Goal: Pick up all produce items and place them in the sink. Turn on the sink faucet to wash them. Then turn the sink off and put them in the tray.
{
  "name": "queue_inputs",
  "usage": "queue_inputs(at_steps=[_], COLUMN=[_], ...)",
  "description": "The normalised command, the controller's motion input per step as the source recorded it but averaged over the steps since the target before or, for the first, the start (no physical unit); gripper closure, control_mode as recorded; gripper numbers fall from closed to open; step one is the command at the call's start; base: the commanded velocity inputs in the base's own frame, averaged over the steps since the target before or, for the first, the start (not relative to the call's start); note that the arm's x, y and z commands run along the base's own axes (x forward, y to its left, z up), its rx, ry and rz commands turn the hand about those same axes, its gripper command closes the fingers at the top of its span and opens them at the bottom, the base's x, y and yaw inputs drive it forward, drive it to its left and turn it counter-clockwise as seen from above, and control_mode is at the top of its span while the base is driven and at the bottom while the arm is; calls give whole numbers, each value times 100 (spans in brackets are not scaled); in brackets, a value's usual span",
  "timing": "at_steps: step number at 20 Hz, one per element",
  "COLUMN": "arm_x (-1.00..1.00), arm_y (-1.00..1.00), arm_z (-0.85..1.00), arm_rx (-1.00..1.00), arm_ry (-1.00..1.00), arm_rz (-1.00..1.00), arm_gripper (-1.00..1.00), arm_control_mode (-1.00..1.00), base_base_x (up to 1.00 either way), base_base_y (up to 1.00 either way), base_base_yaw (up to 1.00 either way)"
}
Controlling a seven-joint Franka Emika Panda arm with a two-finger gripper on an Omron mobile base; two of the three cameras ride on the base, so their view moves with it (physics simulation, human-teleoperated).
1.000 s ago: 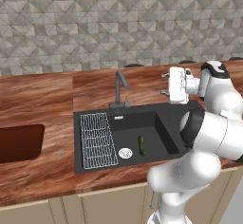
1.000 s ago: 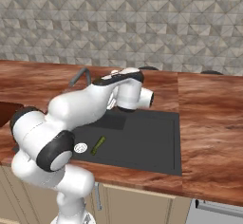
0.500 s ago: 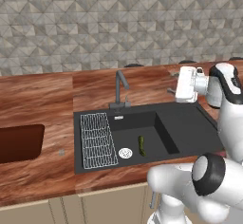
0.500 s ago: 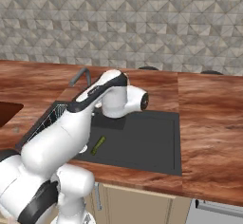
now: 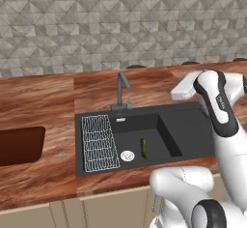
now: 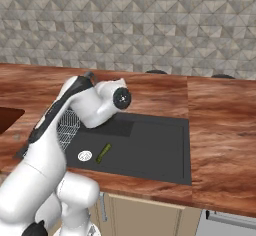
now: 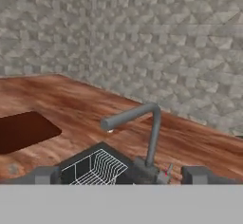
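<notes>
Left base view: large black rectangular sink (image 5: 193,130) set into the reddish-brown wooden table (image 5: 38,96). Small, elongated dark-green vegetable (image 5: 143,148) lying on the basin floor, just beside the round silver drain (image 5: 127,155). White wire rack (image 5: 99,142) at the left end of the basin. Slim dark grey metal faucet (image 5: 121,91) upright at the rear rim, spout angled toward the right. Shallow dark reddish-brown tray (image 5: 20,145) well apart from the sink, at the left edge. White hand raised over the right rear of the sink.

Right base view: same vegetable (image 6: 103,152) on the sink (image 6: 160,150) floor beside the drain (image 6: 85,156). Rack (image 6: 69,125) partly hidden behind the white arm. Corner of the tray (image 6: 6,117) at the far left.

Hand view: fingers (image 7: 121,174) spread wide, released, grasping nothing; dark fingertips (image 7: 198,173) at the lower corners. Faucet (image 7: 142,130) centred between them, well apart from both. Rack (image 7: 95,168) below, tray (image 7: 23,130) at left.
</notes>
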Motion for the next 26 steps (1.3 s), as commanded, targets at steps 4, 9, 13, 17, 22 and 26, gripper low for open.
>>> queue_inputs(at_steps=[4, 9, 13, 17, 22, 26], arm_x=[-22, -22, -22, -19, -25, -15], arm_y=[10, 14, 15, 18, 7, 8], arm_z=[5, 0, -1, -19, -33, -38], arm_rx=[-2, -1, -2, -5, -5, -4], arm_ry=[37, 33, 31, 22, 6, 4], arm_rz=[-32, -30, -27, -22, -9, -1], arm_gripper=[-100, -100, -100, -100, -100, -100], arm_control_mode=[-100, -100, -100, -100, -100, -100], base_base_x=[0, 0, 0, 0, 0, 0], base_base_y=[0, 0, 0, 0, 0, 0], base_base_yaw=[0, 0, 0, 0, 0, 0])
